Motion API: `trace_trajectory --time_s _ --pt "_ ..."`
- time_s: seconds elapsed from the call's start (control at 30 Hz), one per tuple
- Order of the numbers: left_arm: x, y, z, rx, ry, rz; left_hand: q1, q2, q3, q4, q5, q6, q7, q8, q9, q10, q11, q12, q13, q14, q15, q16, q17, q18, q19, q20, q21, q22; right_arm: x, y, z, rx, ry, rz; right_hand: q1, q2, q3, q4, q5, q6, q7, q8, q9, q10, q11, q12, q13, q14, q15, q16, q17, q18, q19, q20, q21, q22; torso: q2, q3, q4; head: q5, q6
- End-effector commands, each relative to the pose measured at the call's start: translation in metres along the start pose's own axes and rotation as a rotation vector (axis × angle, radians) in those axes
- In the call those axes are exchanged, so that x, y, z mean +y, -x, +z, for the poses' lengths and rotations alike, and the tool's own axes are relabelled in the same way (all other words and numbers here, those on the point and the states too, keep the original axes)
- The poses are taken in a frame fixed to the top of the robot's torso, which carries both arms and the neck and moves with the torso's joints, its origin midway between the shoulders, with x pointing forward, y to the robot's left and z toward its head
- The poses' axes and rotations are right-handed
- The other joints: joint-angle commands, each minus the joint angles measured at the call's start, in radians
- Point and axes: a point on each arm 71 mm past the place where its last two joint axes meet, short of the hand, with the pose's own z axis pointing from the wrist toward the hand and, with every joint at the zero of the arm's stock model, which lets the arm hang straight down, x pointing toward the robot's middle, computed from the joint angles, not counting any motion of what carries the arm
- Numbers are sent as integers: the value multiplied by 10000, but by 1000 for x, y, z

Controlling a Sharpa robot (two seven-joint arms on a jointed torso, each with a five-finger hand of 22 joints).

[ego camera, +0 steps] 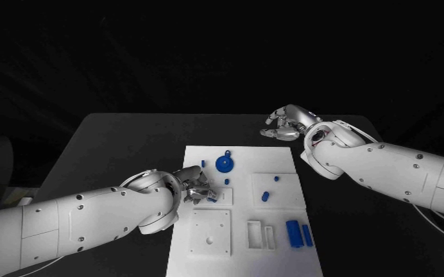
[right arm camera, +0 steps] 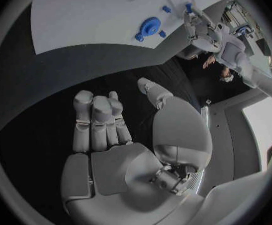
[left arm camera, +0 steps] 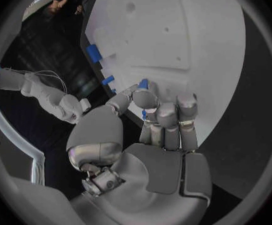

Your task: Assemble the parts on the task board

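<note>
- My left hand (ego camera: 192,186) is at the left edge of the white task board (ego camera: 282,161), fingers curled together over a small square plate there. In the left wrist view my fingertips (left arm camera: 145,98) pinch a small blue part (left arm camera: 143,83) above the board, so that hand is grasping it.
- My right hand (ego camera: 285,125) is off the board, over the black table (ego camera: 120,142) beyond the board's far right corner. Its fingers (right arm camera: 98,120) are extended with nothing in them: part open.
- I can read no writing, brand or label on the board or the parts.
- A round blue gear-like part (ego camera: 224,163) lies flat near the far middle of the board, with a small peg (ego camera: 228,181) just on the near side of it.
- A short blue peg (ego camera: 276,178) and another (ego camera: 265,195) lie in the right middle of the board; the nearer one has its long axis running roughly away from me.
- Two long blue bars (ego camera: 298,233) lie side by side at the near right, long axes pointing away from me, beside white slotted blocks (ego camera: 259,235).
</note>
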Motion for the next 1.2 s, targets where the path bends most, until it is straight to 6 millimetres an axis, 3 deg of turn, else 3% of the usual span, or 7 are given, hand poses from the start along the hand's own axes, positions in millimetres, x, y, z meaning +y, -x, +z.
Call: trace_trajectory --time_s 0.03,0.5,0.7,1.2 --pt "0 4 -2 -661 -263 -453 -40 81 70 18 83 1243 -818 48 103 -336 -430 75 20 538 -601 65 -19 351 82 -875 48 118 0 -1 0 84 42 -11 -29 48 -6 55 61 -3 49 36 12 -24 -4 39 -17 65 5 -41 12 634 39 -55 -62 104 -3 2 8 -11 13" --pt "2 3 -7 -1646 -226 -970 -150 222 93 -31 109 1262 -862 118 146 -375 -482 217 54 596 -652 137 -52 388 155 -887 110 119 -2 0 -1 101 -48 26 -39 57 -17 74 81 -4 48 36 11 -25 -5 42 -22 66 5 -46 14 634 41 -56 -69 106 -11 12 11 1 -35" --pt "2 1 -7 -1790 -371 -634 -189 141 125 -49 321 1290 -880 174 173 -375 -499 316 75 623 -670 179 -69 413 200 -892 155 122 -3 1 -1 99 -69 21 -41 56 -22 78 86 -3 48 36 11 -25 -5 43 -24 67 4 -48 14 634 41 -56 -70 107 -12 15 11 6 -46" --pt "2 -7 -2 -1426 -208 -51 -185 114 142 -52 296 1288 -885 192 182 -380 -503 356 81 630 -673 198 -76 426 219 -894 175 122 -3 0 -1 123 -71 23 -43 56 -34 88 97 -2 47 37 11 -24 -6 47 -28 68 3 -52 17 634 43 -57 -75 110 -1 17 -5 10 -55"
